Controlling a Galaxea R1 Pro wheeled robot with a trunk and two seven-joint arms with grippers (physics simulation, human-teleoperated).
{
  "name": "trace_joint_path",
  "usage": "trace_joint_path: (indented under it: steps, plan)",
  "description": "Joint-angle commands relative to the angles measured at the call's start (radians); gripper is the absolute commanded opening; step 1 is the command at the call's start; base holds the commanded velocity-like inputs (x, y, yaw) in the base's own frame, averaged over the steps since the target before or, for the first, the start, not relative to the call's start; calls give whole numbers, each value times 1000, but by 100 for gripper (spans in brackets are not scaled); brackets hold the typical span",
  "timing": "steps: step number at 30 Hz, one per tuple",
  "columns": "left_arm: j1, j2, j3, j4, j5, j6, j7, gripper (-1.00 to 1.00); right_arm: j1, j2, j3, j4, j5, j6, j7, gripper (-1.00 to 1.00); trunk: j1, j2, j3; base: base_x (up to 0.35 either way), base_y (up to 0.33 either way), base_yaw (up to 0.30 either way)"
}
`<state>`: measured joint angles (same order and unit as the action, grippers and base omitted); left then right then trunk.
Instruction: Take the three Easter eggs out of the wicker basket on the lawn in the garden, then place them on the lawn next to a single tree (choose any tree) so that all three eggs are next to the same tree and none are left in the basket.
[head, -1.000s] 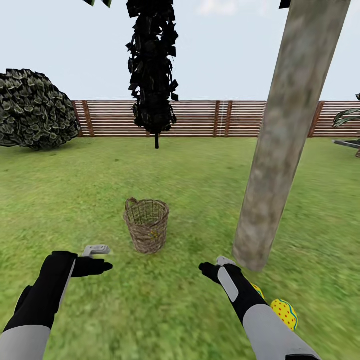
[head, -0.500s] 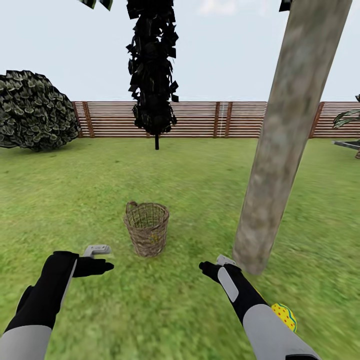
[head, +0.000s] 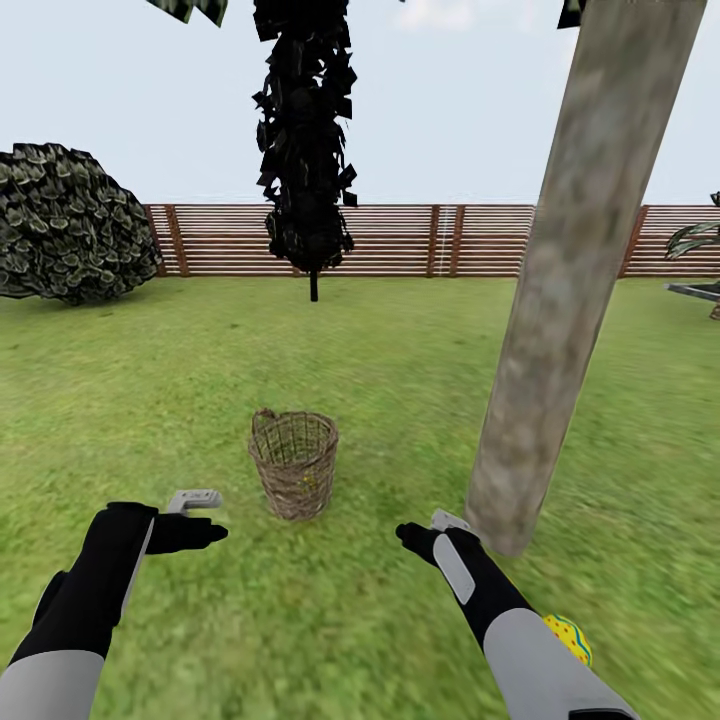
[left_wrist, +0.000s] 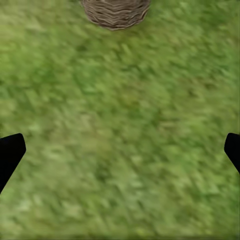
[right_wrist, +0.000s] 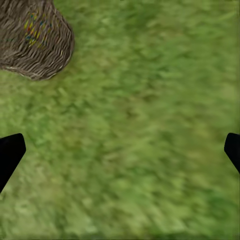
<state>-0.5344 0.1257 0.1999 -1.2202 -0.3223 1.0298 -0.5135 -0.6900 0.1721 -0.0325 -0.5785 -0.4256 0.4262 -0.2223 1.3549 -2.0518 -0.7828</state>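
On mottled lawn (head: 200, 350), round woven-twig wicker basket (head: 294, 465).

brown woven wicker basket (head: 293, 463), yellow red-dotted egg (head: 569, 637), mottled green lawn (head: 140, 370), grey-brown trunk (head: 570, 280)

No readable text, labels, brands, numbers or signs anywhere: none on the wicker basket (head: 293, 463), the tree (head: 560, 300) trunk, or the fence (head: 400, 238).
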Motion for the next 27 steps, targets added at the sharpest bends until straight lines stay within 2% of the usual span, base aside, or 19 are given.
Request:
trace_joint_path:
  steps: [1,27]
  plan:
    - [-1,-1,1,-1,-11,3,-10,100,0,2,-3,-2,-9,3,-6,100,-4,7,2,0,0,0]
    - [-1,0,1,-1,-11,2,-12,100,0,2,-1,0,-10,-3,-6,100,-104,189,55,0,0,0]
